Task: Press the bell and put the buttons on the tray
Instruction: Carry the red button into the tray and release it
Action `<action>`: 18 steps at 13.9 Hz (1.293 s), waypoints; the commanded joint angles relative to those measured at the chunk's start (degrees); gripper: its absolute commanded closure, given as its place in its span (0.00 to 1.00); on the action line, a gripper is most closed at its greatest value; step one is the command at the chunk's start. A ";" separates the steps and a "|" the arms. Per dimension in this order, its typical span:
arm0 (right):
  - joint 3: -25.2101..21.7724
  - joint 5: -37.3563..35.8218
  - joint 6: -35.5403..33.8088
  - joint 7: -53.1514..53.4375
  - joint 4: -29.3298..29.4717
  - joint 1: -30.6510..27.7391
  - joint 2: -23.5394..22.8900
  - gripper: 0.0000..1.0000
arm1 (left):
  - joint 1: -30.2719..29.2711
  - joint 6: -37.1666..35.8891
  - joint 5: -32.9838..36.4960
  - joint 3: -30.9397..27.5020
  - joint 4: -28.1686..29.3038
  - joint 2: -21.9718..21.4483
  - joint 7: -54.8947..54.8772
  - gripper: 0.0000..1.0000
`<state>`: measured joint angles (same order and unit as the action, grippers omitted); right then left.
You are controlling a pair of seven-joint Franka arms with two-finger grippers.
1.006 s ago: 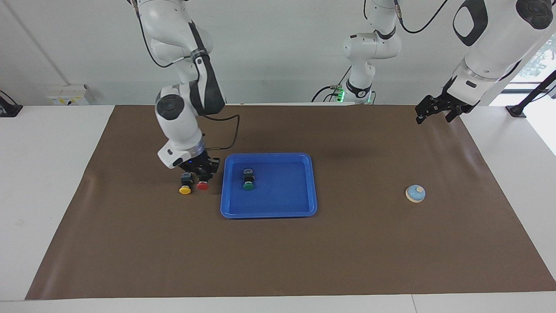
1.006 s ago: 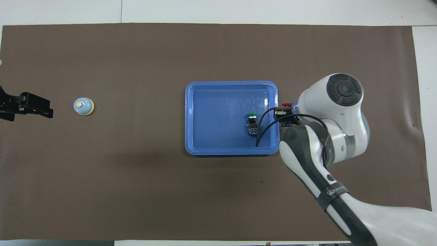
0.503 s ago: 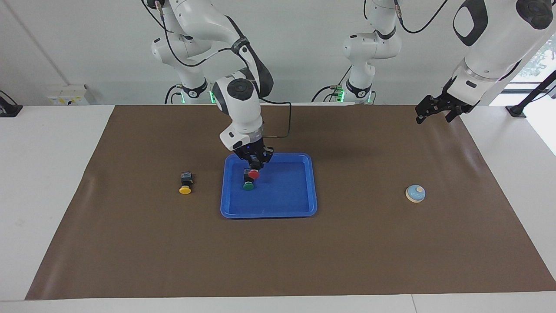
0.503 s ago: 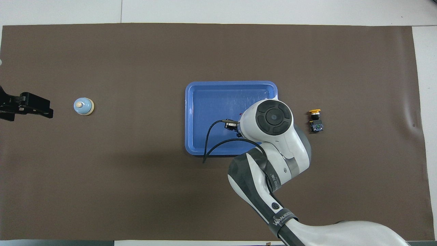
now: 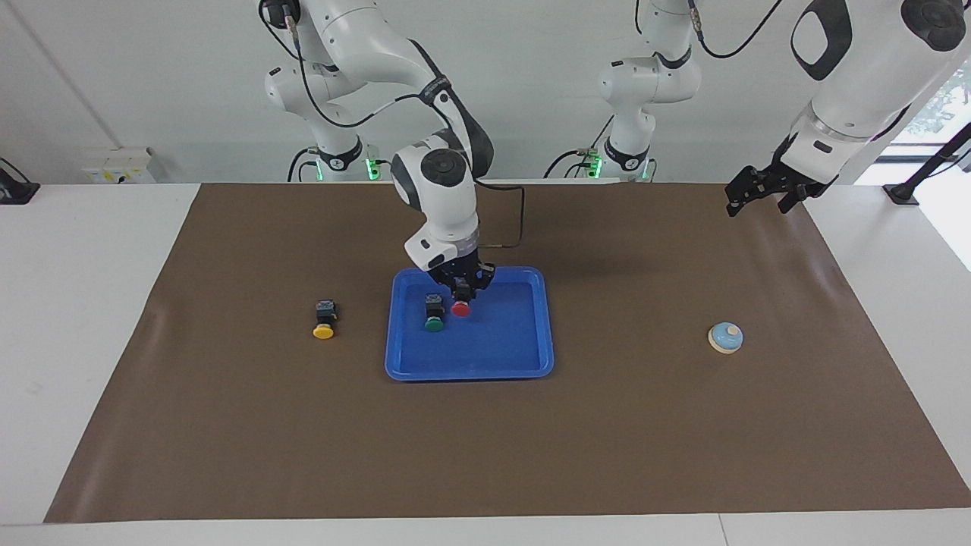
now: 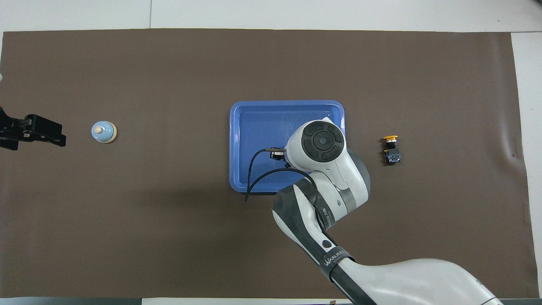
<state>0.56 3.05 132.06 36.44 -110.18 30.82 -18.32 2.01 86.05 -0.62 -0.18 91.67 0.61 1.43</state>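
Note:
The bright-blue tray (image 5: 523, 334) lies mid-table and also shows in the overhead view (image 6: 262, 123). The green button (image 5: 434, 321) lies in it. My right gripper (image 5: 461, 294) is low over the tray beside the green button, shut on the red button (image 5: 460, 309). In the overhead view the right arm (image 6: 322, 144) hides both of these buttons. The yellow button (image 5: 324, 329) (image 6: 391, 148) lies on the mat beside the tray, toward the right arm's end. The bell (image 5: 725, 337) (image 6: 103, 131) stands toward the left arm's end. My left gripper (image 5: 758, 203) (image 6: 42, 134) waits raised over the mat near the bell's end.
A brown mat (image 5: 645, 425) covers the table, with white tabletop (image 5: 83, 303) showing around it. A black cable (image 5: 519, 220) loops from the right wrist over the tray's rim nearest the robots.
My right gripper lifted the red button from beside the yellow one, carried it over the tray and lowered it beside the green button. The left arm has not moved.

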 commanded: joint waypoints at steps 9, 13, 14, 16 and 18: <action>0.32 -0.41 6.19 -6.91 0.66 -1.11 -2.43 0.00 | 0.10 -0.71 0.00 -0.26 0.26 -0.61 0.07 0.00; -0.55 -1.11 -5.96 -8.74 7.67 -3.47 -2.08 0.00 | 0.10 -0.71 0.00 -0.26 0.26 -0.61 0.07 0.00; -0.56 -1.46 -11.68 -13.80 9.70 -7.06 -0.86 0.00 | 0.10 -0.71 0.00 -0.26 0.26 -0.61 0.07 0.00; -0.56 -1.38 -15.16 -25.05 9.29 -14.09 2.66 0.00 | 0.10 -0.71 0.00 -0.26 0.26 -0.61 0.07 0.00; -0.56 -1.38 -15.52 -31.76 6.83 -19.64 4.34 0.00 | 0.10 -0.71 0.00 -0.26 0.26 -0.61 0.07 0.00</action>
<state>-0.80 1.92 116.79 10.24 -100.56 15.59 -15.88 2.01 86.05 -0.62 -0.18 91.67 0.61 1.43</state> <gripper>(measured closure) 0.000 0.000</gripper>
